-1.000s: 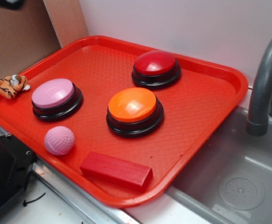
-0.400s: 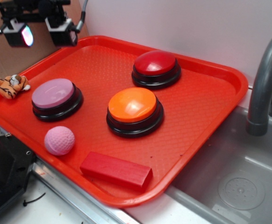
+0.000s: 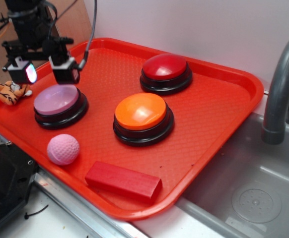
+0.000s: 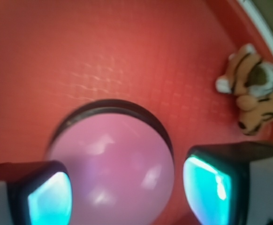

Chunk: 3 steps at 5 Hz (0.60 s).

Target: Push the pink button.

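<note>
gripper [image 3: 44,73] fingers apart above smooth domed pink button [image 3: 56,98] at left, on textured red tray [image 3: 214,114]

The gripper [image 3: 43,73] hangs spread just above the pink button [image 3: 56,99] on the red tray [image 3: 219,104], a tiger toy [image 3: 10,91] beside it.

The exterior camera is looking down at an angle from the near side, taking in the whole red tray [image 3: 219,106] with the sink at 3 o'clock. The wrist camera is facing straight down, very near, between the gripper [image 4: 127,190] fingers. Both are sharing the pink button [image 3: 56,98] and tiger toy [image 4: 251,101].
</note>
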### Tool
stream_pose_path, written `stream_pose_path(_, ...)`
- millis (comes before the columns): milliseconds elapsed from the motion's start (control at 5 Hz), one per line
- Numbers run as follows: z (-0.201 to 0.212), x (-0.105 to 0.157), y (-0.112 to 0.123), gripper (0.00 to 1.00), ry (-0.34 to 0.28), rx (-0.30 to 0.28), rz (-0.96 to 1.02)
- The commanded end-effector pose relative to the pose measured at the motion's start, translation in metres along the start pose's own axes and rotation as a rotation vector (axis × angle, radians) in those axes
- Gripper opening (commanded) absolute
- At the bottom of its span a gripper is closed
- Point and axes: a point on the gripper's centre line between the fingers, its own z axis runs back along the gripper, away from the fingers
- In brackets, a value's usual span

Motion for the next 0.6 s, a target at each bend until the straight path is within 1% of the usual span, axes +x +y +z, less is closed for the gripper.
stream_pose_path(0, -0.005, 0.011, -0.002, 1.0, 0.008, 0.012, -0.004)
stream_pose_path(200, -0.001, 0.015, -0.004, 1.0, 0.011, 0.016, -0.006)
stream_pose_path(400, 0.021, 0.021, -0.005, 1.0, -0.001, 0.007, -0.008)
